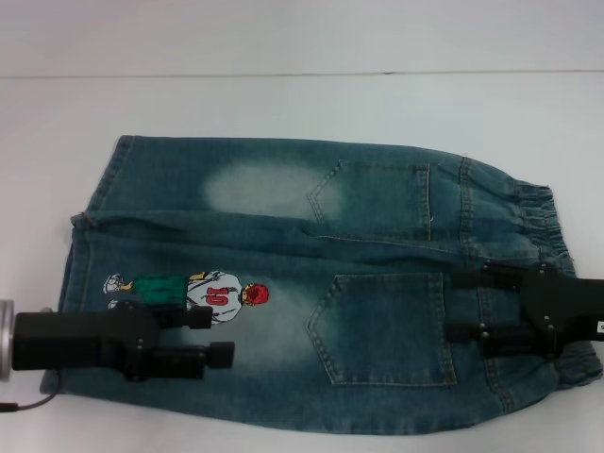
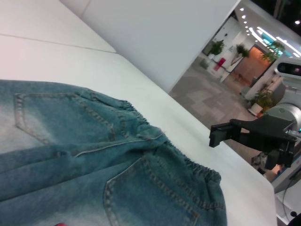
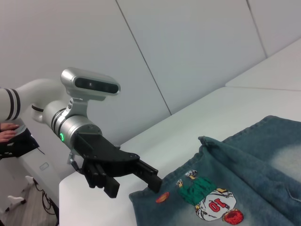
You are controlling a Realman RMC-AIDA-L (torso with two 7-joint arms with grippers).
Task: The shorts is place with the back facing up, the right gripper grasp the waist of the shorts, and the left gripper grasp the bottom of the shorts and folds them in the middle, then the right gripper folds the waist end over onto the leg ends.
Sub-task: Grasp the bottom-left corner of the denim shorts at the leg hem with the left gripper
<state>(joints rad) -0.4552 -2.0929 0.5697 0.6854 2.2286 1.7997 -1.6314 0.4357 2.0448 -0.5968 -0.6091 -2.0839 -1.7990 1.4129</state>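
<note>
The blue denim shorts (image 1: 283, 274) lie flat on the white table (image 1: 283, 104), pockets up. The ruched waist (image 1: 543, 222) is at the right, and the leg hems (image 1: 83, 247) and the cartoon print (image 1: 203, 291) are at the left. My left gripper (image 1: 215, 336) hangs open over the near leg, just below the print, fingers pointing toward the waist. My right gripper (image 1: 456, 305) stands open over the near pocket by the waistband, fingers pointing toward the legs. The right wrist view shows the left gripper (image 3: 136, 183) beside the print (image 3: 207, 200). In the left wrist view, the right gripper (image 2: 221, 134) is beyond the waist (image 2: 197, 169).
Two patch pockets (image 1: 387, 326) sit on the seat. White table stretches behind the shorts, with a seam line (image 1: 302, 74) across the back. The table's near edge runs close to the shorts' lower side. A thin cable (image 1: 28, 404) trails from the left wrist.
</note>
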